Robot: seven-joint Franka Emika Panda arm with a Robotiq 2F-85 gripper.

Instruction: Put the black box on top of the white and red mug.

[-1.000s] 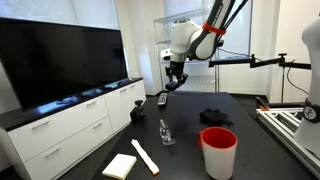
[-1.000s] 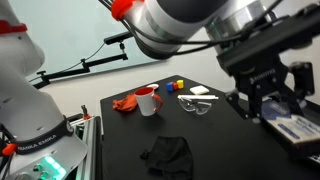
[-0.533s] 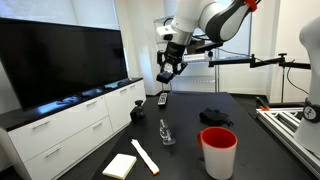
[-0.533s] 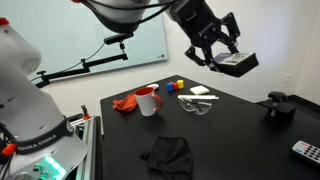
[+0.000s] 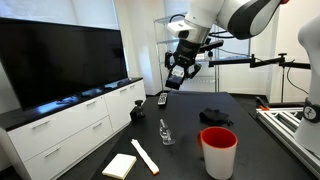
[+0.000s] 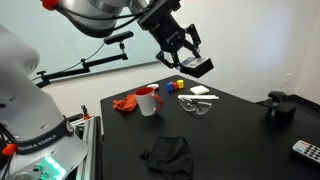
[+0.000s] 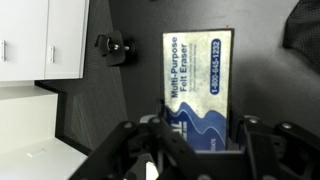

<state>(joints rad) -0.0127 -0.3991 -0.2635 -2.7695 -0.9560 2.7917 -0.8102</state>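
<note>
Black tabletop [image 5: 190, 125] beside a white cabinet [image 5: 70, 125] carrying a large dark flat screen [image 5: 60, 55]; pale walls behind.

- Gripper [image 6: 188, 58]: clamped on the small flat rectangular black box [image 6: 198, 67], held in the air well above the table. In the wrist view the fingers [image 7: 240, 135] press the box's two sides (the blue and white label faces the camera and reads "Multi-Purpose Felt Eraser") [image 7: 198, 85].
- Large white cylindrical mug with red rim and red inside [image 5: 218, 152]: upright on the table, nothing on top of it, well apart from the box. In an exterior view it stands touching a crumpled red cloth [image 6: 124, 103].
- Soft black cloth [image 5: 215, 116]: lying on the table beyond the mug.
- Clear safety glasses [image 5: 166, 132]: resting on the table, near the table's middle.
- Slim grey-black remote control [image 5: 162, 98]: flat on the table, below the raised box.
</note>
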